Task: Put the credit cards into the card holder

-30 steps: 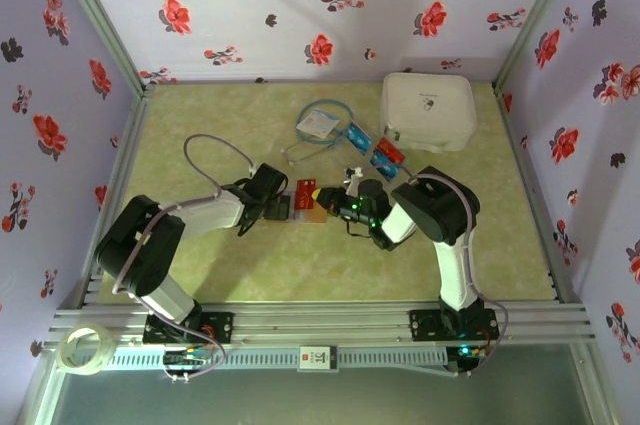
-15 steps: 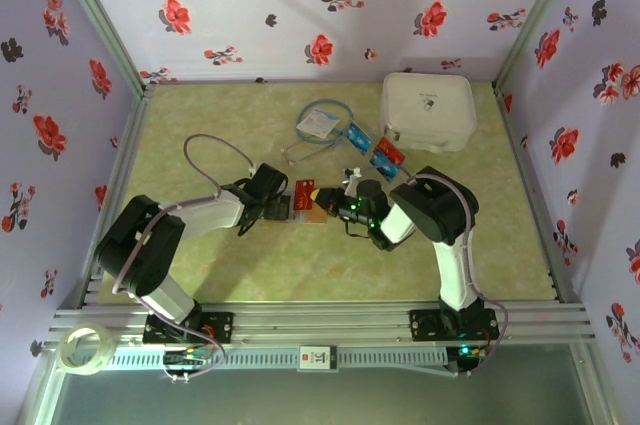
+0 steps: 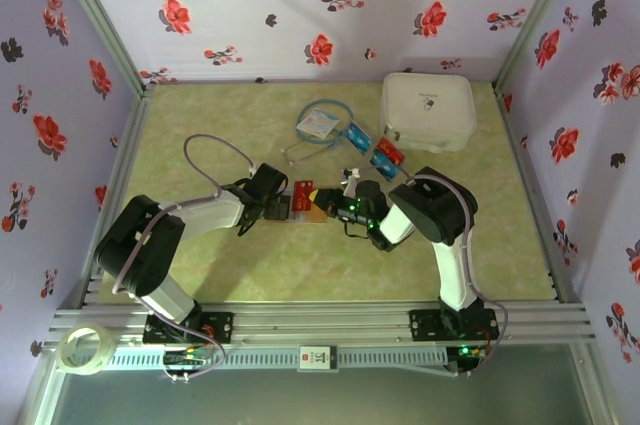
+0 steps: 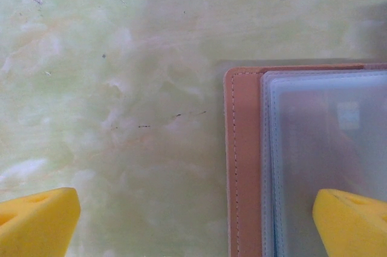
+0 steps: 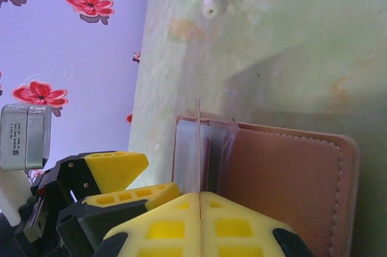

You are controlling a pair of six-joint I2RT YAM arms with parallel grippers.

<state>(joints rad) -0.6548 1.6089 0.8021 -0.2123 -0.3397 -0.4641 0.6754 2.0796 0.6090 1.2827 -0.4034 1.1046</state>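
Right gripper (image 5: 199, 199) is pinched shut on one credit card (image 5: 199, 139), seen edge-on, its lead edge at the sleeves (image 4: 320, 136) of the card holder (image 5: 284, 172); holder lies open around the middle of the table (image 3: 200, 115); left gripper (image 4: 193, 224) is spread wide, one finger (image 4: 354, 224) over the sleeves, gripping nothing; spare credit cards (image 3: 385, 153) sit toward the far right corner by the white case (image 3: 428, 108). Risks, my read: card misses the slot and rides over the film; I can't tell that anything pins the holder, so a push could slide it; a tilted card could buckle a sleeve.
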